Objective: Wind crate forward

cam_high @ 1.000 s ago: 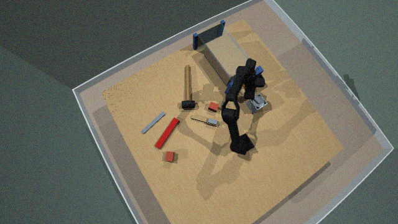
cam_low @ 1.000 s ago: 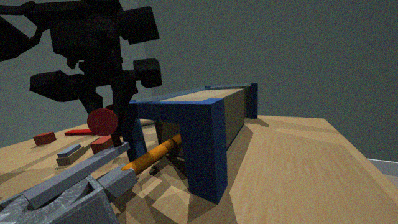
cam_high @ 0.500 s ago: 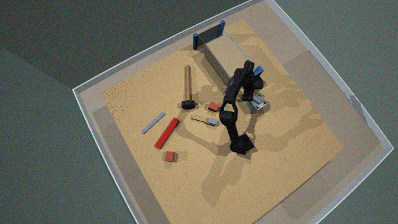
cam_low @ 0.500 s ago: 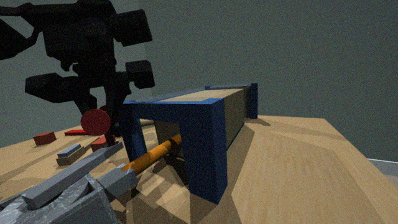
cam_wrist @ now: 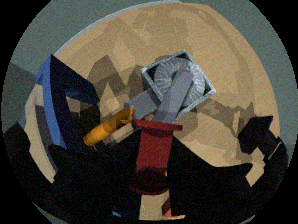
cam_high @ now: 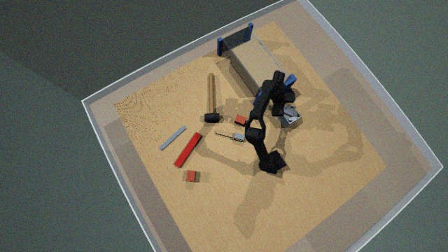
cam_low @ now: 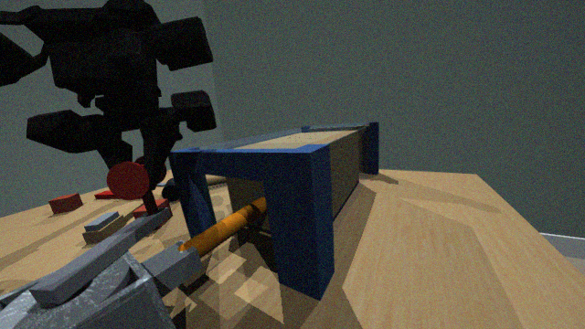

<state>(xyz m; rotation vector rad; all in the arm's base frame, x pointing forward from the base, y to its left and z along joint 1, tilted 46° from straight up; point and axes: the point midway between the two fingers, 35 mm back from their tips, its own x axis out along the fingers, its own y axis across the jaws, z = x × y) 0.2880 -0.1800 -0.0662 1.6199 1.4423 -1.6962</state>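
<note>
"What do the jaws have?"

"The gripper (cam_high: 278, 110) (cam_low: 137, 178) (cam_wrist: 153, 135) has its fingers closed round the red knob (cam_low: 128, 180) (cam_wrist: 154, 150). The knob stands up from the end of the grey crank (cam_low: 110, 256) (cam_wrist: 175, 95)."

"And the winch?"

"The winch (cam_high: 293, 120) (cam_low: 137, 297) (cam_wrist: 201, 102) is just beside the jaws, with the crank lying across its top and reaching back to them. In the wrist view it's above the knob, a little to the right."

"Where's the crate?"

"I can't make it out surely. The orange strap (cam_low: 224, 233) (cam_wrist: 107, 127) runs from the winch, near the jaws, in through the blue frame (cam_high: 290, 80) (cam_low: 299, 215) (cam_wrist: 52, 107). The cubby (cam_high: 260, 56) (cam_low: 347, 169) stretches away from the jaws behind that. I can't tell whether the crate meets the frame or sits flat."

"Anything else about?"

"From above, all to the left of the jaws: one red block (cam_high: 240, 120) (cam_low: 153, 207) is nearest, with a small grey-topped tool (cam_high: 239, 136) (cam_low: 101, 221) beside it, a bit lower in the view. The hammer (cam_high: 211, 94) (cam_low: 171, 189) lies farther out, head toward the bottom of the view."

"And past that?"

"A red bar (cam_high: 187, 150) (cam_low: 106, 195) and a grey bar (cam_high: 172, 138), side by side and apart, well away from the jaws. Another red block (cam_high: 191, 176) (cam_low: 65, 203) sits near the red bar's lower end."
</note>
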